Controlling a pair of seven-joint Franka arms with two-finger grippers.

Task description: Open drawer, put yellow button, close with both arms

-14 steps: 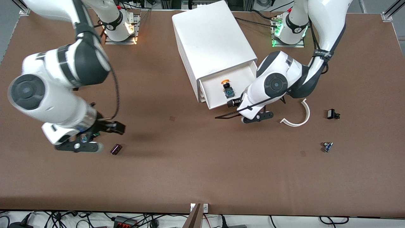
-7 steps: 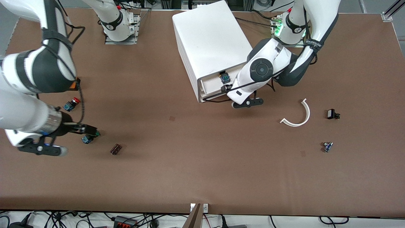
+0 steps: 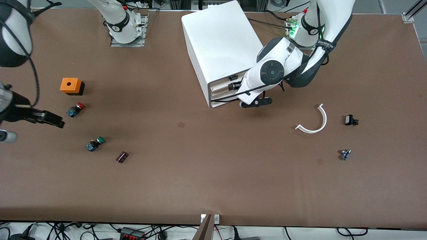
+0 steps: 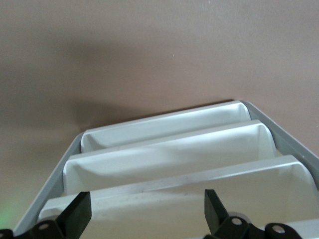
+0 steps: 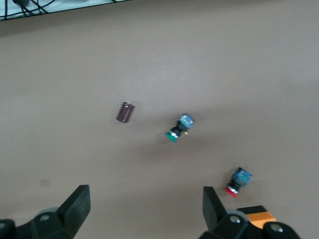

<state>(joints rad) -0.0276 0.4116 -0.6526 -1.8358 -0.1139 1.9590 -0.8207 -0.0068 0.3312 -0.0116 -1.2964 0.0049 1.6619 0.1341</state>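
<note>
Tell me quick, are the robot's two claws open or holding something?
Left gripper: open, holding nothing, at the front of the cabinet.
Right gripper: open, holding nothing, over the table.

Cabinet (image 3: 222, 50) and left gripper (image 3: 233, 83) blocked the drawer (image 3: 223, 85) front; open table (image 3: 213, 173) lay along the front-camera edge.

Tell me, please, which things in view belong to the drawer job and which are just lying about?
Job in hand:
- drawer, shut, top of the cabinet
- left gripper, open at the drawer's front
- right gripper, open over the table
- yellow button: not in view

Lying about:
- orange box
- red button
- green button
- dark cylinder
- white curved piece
</note>
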